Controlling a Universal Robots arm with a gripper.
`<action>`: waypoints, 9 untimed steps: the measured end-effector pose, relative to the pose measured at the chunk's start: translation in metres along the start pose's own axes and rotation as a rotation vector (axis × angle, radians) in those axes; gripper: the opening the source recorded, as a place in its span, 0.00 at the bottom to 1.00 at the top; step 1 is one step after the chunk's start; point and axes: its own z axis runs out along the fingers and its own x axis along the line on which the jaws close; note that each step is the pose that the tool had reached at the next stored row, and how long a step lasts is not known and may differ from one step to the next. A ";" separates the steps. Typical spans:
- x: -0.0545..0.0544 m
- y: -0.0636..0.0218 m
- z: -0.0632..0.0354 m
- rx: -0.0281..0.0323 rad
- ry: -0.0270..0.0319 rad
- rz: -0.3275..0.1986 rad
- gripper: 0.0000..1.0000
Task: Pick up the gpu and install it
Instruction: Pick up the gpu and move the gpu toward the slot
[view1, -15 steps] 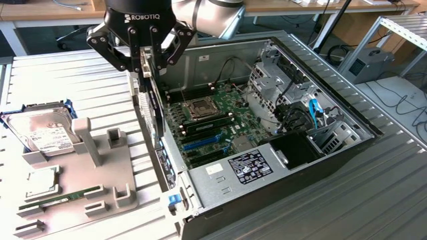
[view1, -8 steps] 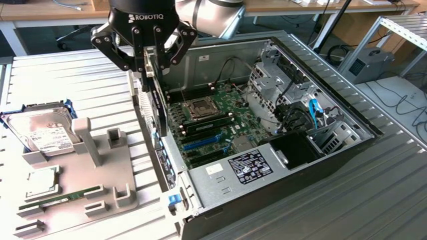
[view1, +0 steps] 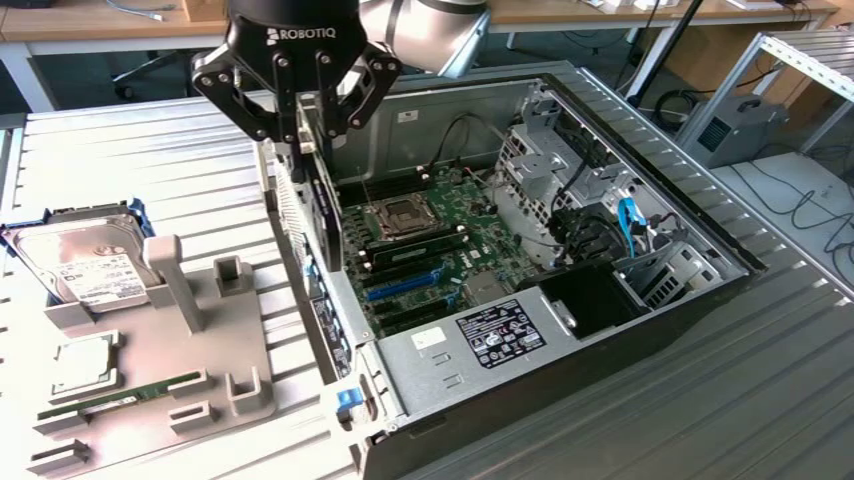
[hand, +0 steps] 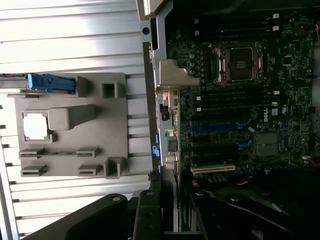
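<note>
The jaws are clenched on the gpu (view1: 320, 210). The gripper (view1: 310, 130) pinches its upper end, and the thin card hangs straight down, seen edge-on.

In the exterior view the gripper is at about 11 o'clock. The card's lower end is over the rim of the open computer case (view1: 694, 270), at that rim's 9 o'clock side and just beside the motherboard (view1: 441, 240). I cannot tell if the card touches the rim.

As I judge it, the picking part is done: the card is in the air and off the grey fixture (view1: 200, 380). The installing part is not done, because the card sits in no slot. The blue slots (view1: 400, 285) on the motherboard, toward 5 o'clock from the card's lower end, look free.

The fixture lies at 8 o'clock, with a hard drive (view1: 83, 265) at 9 o'clock, a square chip (view1: 83, 362) and a narrow green stick (view1: 120, 395).

Everything stands on a ribbed metal table (view1: 160, 160). Behind it, from 12 to 2 o'clock, are wooden desks (view1: 80, 20), hanging cables and a grey box (view1: 741, 125) on the floor.
</note>
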 end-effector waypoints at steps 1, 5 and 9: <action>-0.001 0.0001 0.0000 0.0004 0.0000 0.000 0.27; -0.004 0.0004 0.0001 0.0020 -0.0001 0.000 0.27; -0.006 0.0006 0.0001 0.0032 -0.0002 0.000 0.27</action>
